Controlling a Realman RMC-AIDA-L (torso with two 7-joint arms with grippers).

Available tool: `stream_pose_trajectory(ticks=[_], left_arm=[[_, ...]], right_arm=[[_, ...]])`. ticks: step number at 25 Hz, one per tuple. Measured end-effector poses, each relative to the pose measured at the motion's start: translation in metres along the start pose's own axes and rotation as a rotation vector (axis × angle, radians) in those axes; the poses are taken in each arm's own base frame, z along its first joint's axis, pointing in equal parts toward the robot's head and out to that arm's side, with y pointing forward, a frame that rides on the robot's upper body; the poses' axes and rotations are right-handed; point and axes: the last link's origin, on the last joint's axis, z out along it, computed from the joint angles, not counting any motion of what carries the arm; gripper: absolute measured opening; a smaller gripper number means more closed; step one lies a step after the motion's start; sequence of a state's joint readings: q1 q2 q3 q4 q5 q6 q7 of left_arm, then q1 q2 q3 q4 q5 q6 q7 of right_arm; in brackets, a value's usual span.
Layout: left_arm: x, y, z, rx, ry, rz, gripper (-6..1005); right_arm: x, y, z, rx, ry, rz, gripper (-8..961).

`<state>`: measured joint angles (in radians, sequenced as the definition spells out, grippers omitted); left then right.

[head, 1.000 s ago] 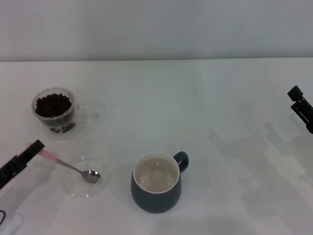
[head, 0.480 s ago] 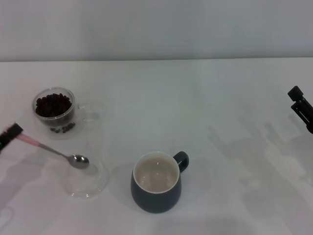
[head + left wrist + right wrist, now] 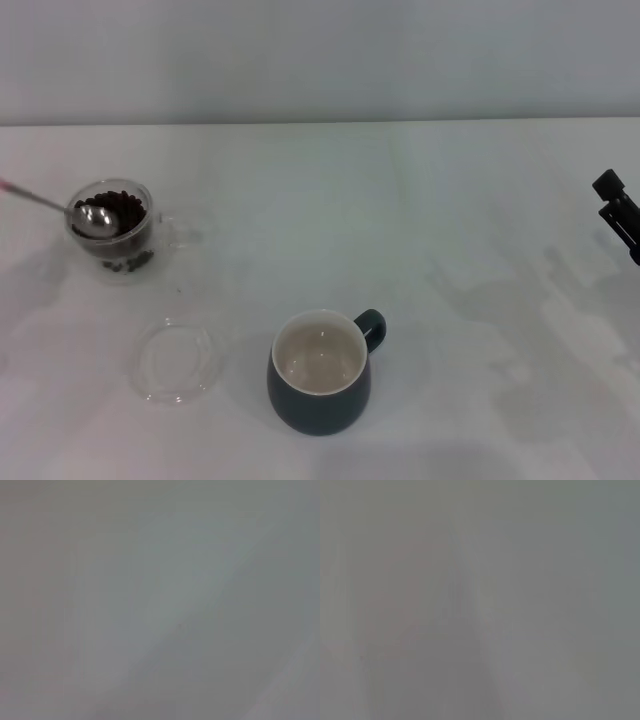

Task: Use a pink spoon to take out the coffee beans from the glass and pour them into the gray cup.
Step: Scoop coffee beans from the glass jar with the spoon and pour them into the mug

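The pink spoon [image 3: 93, 218] has its silver bowl in the air above the glass of coffee beans [image 3: 128, 205]. Its neck and pale pink handle slant up and run off the left edge of the head view. The glass stands at the left of the white table. The gray cup [image 3: 320, 395] stands in the front middle, upright, its cream inside bare, its handle toward the back right. My left gripper is out of view past the left edge. My right gripper [image 3: 617, 205] shows only partly at the right edge, away from everything. Both wrist views show only flat grey.
A shallow clear glass dish [image 3: 178, 360] lies on the table left of the gray cup, in front of the glass, with nothing in it. The white table [image 3: 450, 250] runs back to a pale wall.
The spoon has risen out of the glass dish and moved back and left, so its bowl now hovers over the glass of beans. The left gripper has left the picture. The right arm barely moved.
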<state>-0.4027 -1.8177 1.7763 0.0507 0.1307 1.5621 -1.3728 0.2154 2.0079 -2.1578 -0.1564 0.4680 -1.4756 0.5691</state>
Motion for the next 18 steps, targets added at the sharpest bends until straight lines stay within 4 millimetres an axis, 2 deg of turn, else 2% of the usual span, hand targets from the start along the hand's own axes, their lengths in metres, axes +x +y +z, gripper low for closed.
stream_pose_trajectory(ticks=[5,11,18], left_arm=[[0.017,-0.008,0.014,0.033,-0.012,0.062,135],[0.019,-0.021,0.018,0.119,-0.032,0.108,135],[0.017,-0.021,0.034,0.124,-0.043,0.181,136]], right_arm=[[0.000,0.001,0.001,-0.002,0.000,0.002,861],[0.000,-0.002,0.001,0.016,-0.003,0.002,862],[-0.003,-0.006,0.002,0.047,-0.020,-0.003,862]])
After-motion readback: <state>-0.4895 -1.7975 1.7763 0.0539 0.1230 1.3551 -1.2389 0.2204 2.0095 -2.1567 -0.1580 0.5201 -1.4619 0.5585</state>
